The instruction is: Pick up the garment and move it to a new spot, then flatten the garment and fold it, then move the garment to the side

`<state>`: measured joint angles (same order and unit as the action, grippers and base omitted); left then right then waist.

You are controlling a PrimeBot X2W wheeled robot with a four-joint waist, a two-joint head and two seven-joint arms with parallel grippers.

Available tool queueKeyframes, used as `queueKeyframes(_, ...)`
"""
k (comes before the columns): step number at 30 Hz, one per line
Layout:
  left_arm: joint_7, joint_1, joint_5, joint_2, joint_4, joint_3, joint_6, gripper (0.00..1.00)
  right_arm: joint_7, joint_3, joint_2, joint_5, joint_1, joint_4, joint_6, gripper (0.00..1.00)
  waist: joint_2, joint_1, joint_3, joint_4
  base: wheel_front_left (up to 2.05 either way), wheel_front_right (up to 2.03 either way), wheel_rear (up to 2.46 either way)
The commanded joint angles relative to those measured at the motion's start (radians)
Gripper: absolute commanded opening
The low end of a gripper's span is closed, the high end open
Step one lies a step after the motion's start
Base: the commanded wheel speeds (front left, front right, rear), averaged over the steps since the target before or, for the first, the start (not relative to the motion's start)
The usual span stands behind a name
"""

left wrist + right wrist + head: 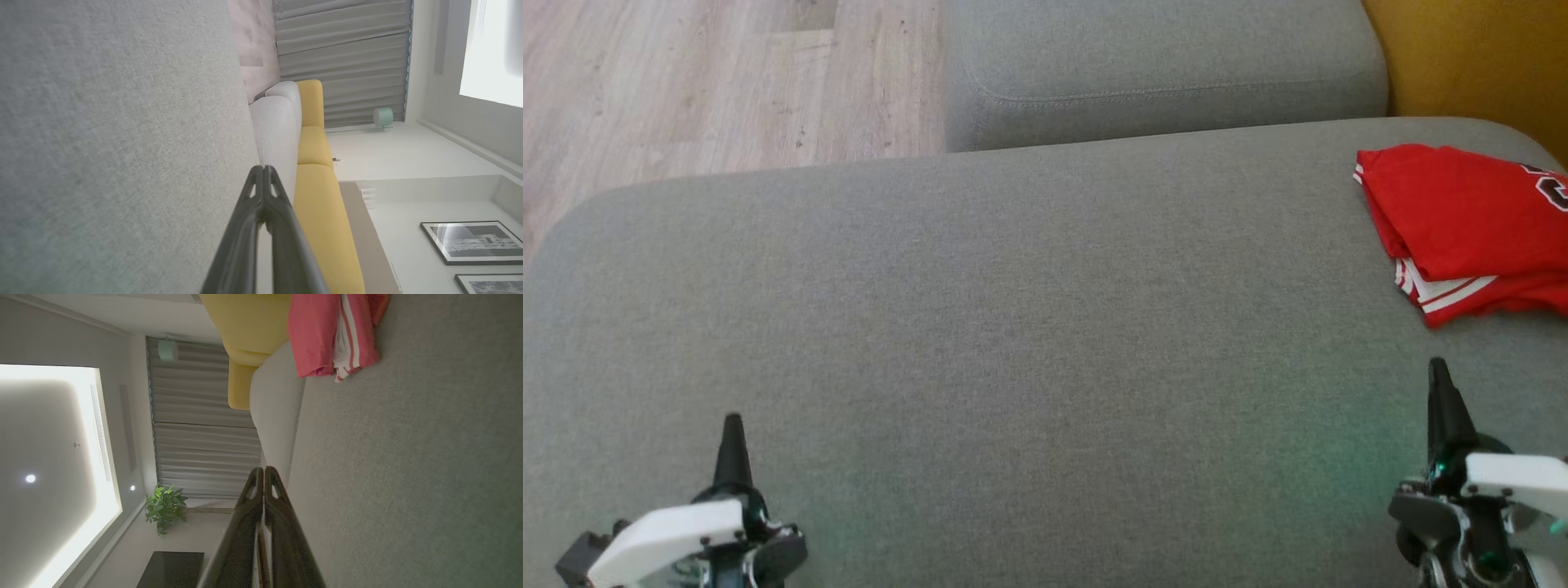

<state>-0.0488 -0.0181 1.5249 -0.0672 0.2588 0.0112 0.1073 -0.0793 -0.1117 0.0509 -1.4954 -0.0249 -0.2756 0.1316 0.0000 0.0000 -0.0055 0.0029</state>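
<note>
The garment (pixel 1470 220) is a red jersey with white stripes, folded and lying at the far right of the grey sofa seat (pixel 1013 343); its right part runs off the head view's edge. The right wrist view has the garment (pixel 331 335) at the top, ahead of the fingers. My right gripper (pixel 1439 367) is shut and empty at the lower right, a short way in front of the garment and apart from it; its fingertips (pixel 264 470) meet. My left gripper (pixel 733 420) is shut and empty at the lower left, far from the garment, its fingers (pixel 263 169) pressed together.
Another grey seat section (pixel 1160 73) lies beyond the seat. A yellow cushion (pixel 1478 57) stands at the far right behind the garment. Wooden floor (pixel 711 82) shows at the upper left past the seat's rounded edge.
</note>
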Motion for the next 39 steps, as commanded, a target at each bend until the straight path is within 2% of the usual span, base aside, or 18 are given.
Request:
queueKeyframes(1, -0.010, -0.064, 0.028, -0.012, -0.024, 0.046, 0.014, 0.00, -0.010, 0.011, 0.005, -0.032, -0.066, 0.032, -0.001, 0.00, 0.0000, 0.0000, 0.001, 0.000, 0.00, 0.00, 0.00)
queueKeyframes(9, -0.033, -0.087, 0.116, -0.011, -0.015, 0.064, 0.023, 0.00, -0.032, 0.000, 0.002, -0.115, -0.083, 0.031, -0.001, 0.00, 0.0000, 0.0000, 0.009, -0.003, 0.00, 0.00, 0.00)
queueKeyframes(39, -0.042, -0.088, 0.106, -0.003, -0.015, 0.075, 0.023, 0.00, -0.033, -0.001, 0.001, -0.114, -0.083, 0.031, -0.001, 0.00, 0.0000, 0.0000, 0.009, -0.003, 0.00, 0.00, 0.00)
